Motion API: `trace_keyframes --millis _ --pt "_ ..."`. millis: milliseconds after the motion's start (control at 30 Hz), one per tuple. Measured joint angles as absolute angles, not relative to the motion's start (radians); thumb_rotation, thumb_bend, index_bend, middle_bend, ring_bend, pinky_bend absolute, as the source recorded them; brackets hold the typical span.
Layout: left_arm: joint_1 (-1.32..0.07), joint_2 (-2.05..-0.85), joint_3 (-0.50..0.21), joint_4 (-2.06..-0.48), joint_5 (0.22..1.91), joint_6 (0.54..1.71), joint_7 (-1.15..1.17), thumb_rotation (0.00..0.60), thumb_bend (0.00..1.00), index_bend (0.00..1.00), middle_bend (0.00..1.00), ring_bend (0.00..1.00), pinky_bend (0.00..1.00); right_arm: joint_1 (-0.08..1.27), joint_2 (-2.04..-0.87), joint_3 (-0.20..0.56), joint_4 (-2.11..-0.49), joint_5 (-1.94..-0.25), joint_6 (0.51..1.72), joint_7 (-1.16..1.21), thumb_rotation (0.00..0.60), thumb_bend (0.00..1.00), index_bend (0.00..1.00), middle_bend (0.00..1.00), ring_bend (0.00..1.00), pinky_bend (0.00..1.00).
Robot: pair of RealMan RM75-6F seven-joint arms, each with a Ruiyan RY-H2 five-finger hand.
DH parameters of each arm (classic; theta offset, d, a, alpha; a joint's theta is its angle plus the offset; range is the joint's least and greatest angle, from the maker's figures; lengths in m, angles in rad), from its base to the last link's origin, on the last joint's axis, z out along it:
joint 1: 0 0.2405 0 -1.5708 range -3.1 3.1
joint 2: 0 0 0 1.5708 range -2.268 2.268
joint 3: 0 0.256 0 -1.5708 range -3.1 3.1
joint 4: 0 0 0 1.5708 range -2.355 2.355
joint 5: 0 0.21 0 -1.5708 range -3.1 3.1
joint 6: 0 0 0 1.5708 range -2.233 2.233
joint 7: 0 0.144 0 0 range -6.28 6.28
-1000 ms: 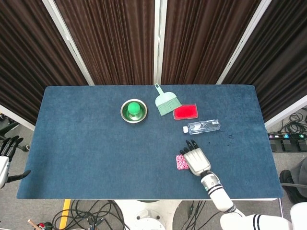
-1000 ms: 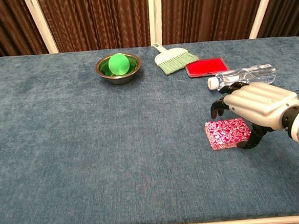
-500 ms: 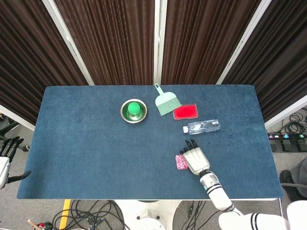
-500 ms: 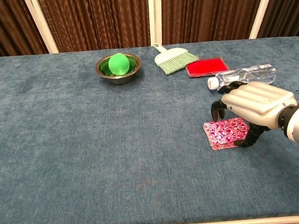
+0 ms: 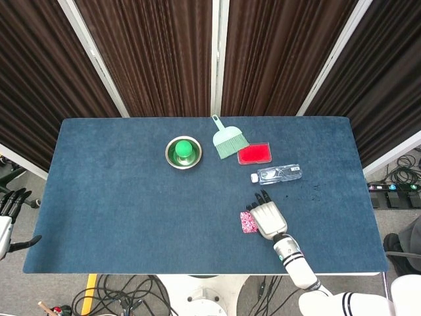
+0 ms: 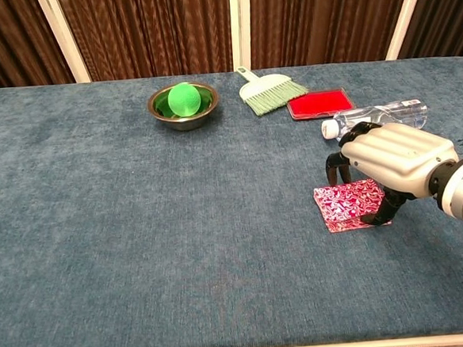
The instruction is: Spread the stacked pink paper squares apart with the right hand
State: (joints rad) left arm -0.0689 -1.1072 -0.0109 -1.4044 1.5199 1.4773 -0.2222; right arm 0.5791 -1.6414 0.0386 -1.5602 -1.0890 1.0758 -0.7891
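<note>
On the bench, right hand: the right hand arches over the pink paper squares, fingers curled down with tips on or at the stack's far and right edges; whether it actually clamps the paper I cannot tell.
Hidden: the stack's right part lies under the palm in both views; in the head view a broad pink patch shows to the left of the hand.
Hard to make out: how many squares are in the stack, since the layers do not separate visibly.
Cut off: the left hand sits off the bench at the head view's left border, partly out of frame, dark fingers apart and holding nothing.
Counts: one steel bowl with one green ball inside, one dustpan brush, one red flat case, one clear plastic bottle.
Places: bottle just beyond the right hand, lying on its side; case and brush farther beyond; bowl well off to its left.
Textures: bench covered in blue napped cloth; paper patterned pink and white; brush bristles pale green.
</note>
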Motion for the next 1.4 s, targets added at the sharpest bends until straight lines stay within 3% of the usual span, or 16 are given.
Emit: trace_keyframes --millis 500,900,1133,1400 --pt "-0.067 -1.101 -0.006 -1.407 1.524 1.476 -0.224 0.6 0.0 0.09 0.07 0.04 0.18 0.57 -1.625 0.036 -1.579 -1.129 1.11 -0.752 0.6 0.16 0.47 0.46 0.14 0.0" --pt "-0.079 -1.096 -0.01 -1.436 1.528 1.466 -0.192 0.6 0.0 0.09 0.07 0.04 0.18 0.518 -1.502 0.043 -1.617 -1.164 1.182 -0.671 0.6 0.16 0.47 0.46 0.14 0.0" --pt "-0.089 -1.097 -0.009 -1.471 1.533 1.455 -0.144 0.6 0.0 0.09 0.07 0.04 0.18 0.458 -1.425 0.026 -1.555 -1.165 1.198 -0.555 0.6 0.16 0.47 0.46 0.14 0.0" --pt "-0.096 -1.096 -0.007 -1.505 1.529 1.443 -0.096 0.6 0.0 0.09 0.07 0.04 0.18 0.41 -1.412 0.007 -1.445 -1.186 1.185 -0.422 0.6 0.16 0.47 0.46 0.14 0.0"
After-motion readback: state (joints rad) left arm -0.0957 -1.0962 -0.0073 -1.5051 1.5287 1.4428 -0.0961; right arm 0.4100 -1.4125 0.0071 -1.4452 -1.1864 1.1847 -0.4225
